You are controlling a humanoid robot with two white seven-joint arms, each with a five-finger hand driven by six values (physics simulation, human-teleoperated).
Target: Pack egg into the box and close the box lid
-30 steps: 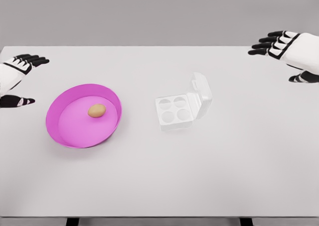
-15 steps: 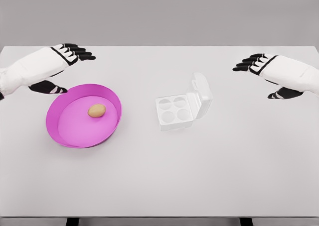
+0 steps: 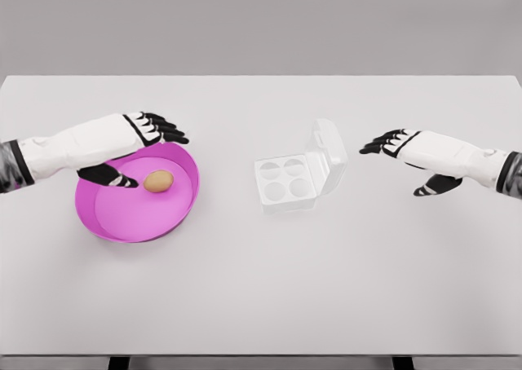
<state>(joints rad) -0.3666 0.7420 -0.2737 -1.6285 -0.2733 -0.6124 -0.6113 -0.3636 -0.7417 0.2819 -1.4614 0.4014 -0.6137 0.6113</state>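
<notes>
White tabletop [image 3: 261,288] is seen bearing a round magenta plastic bowl [image 3: 102,223] at centre left, where the small brown egg [image 3: 158,181] lies as the spread-fingered, empty left hand [image 3: 130,146] reaches it, a closing pinch being judged next, while the open-fingered right hand [image 3: 416,154] is held near the open white four-cup egg box [image 3: 298,174].

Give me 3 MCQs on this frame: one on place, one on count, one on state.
1. Where is the small brown egg?
A. in the round pink bowl
B. in the carton
C. on the bare table

2. How many cups does the white plastic egg box have?
A. two
B. four
C. six

3. How is the box's hinged lid?
A. shut flat
C. open, standing up
B. detached

Answers:
1 A, the egg lies on the bowl's floor, beside the left hand.
2 B, four round hollows show, all empty.
3 C, the lid stands up at the tray's right edge, on the side towards the right hand.
</notes>
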